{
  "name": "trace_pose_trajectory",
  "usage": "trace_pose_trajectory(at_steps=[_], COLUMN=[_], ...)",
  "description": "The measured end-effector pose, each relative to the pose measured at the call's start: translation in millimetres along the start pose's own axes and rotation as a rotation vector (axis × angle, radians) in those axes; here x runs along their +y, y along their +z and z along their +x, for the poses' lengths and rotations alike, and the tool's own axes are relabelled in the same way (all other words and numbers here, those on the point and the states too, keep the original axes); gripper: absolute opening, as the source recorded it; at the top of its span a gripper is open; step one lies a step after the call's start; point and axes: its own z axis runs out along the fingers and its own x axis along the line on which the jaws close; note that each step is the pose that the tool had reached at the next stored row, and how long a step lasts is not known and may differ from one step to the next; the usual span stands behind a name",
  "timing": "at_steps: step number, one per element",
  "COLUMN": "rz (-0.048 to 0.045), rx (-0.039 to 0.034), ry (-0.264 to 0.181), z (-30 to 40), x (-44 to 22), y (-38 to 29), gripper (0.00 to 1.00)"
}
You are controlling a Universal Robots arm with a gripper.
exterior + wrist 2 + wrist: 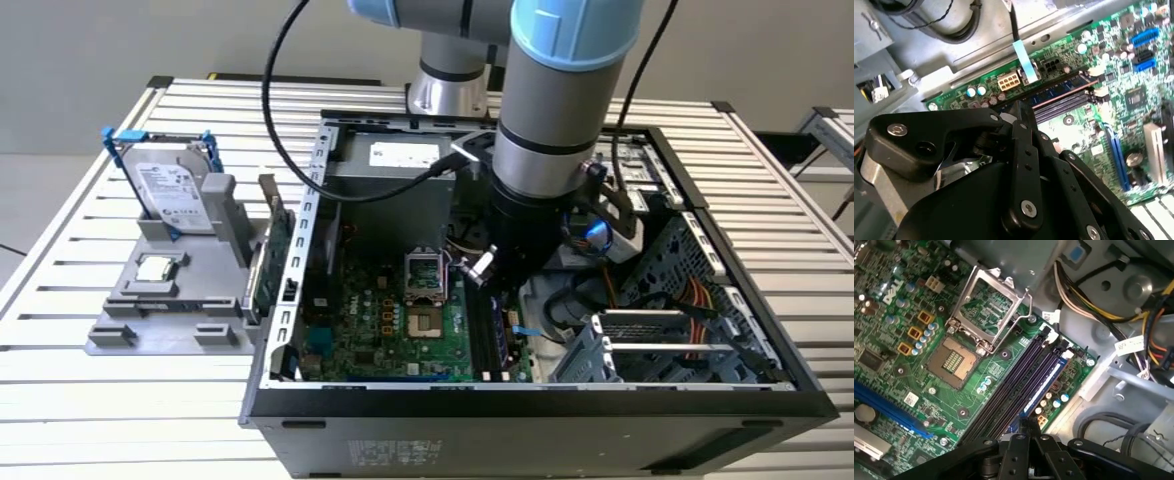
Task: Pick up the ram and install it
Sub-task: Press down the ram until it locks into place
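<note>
The arm reached down into the open computer case [534,400], its gripper [483,268] low over the motherboard [387,320] beside the memory slots [483,335]. In the exterior view those slots ran from the case's far side toward the near edge, just to the exterior view's right of the open CPU socket [430,285].

In the first wrist view the slots [1019,385] showed as long dark parallel channels beside the CPU socket [954,360] with its raised metal load frame [989,305]. The ram [1041,385] sat in the outermost slot, nearest the board's edge, its long axis parallel to the slots; its blue-labelled top edge ran on past the gripper [1024,427]. The gripper's black fingers [1030,426] came together partway along the stick, seemingly pinched on it, though the contact itself was partly hidden by the gripper body.

In the second wrist view the gripper [1021,112] met the same row of slots [1064,97], with the white power connector [1008,80] close by.

Outside the case, on the slatted table [80,230], a grey fixture [174,320] held a hard drive [174,195] upright, and an expansion card [271,262] stood on edge beside the case wall.
</note>
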Motion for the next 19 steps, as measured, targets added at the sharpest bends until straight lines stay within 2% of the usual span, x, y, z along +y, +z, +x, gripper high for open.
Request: trace_pose_trajectory(at_steps=[5, 13, 19], rz=[-0.0034, -0.0051, -0.0083], rx=[-0.0075, -0.0193, -0.0254], ry=[-0.058, -0.203, -0.313], z=[1.1, 1.2, 1.2], x=[0.0, 0.0, 0.1], y=[1.1, 1.6, 2.3], gripper=[0.0, 0.0, 0.0])
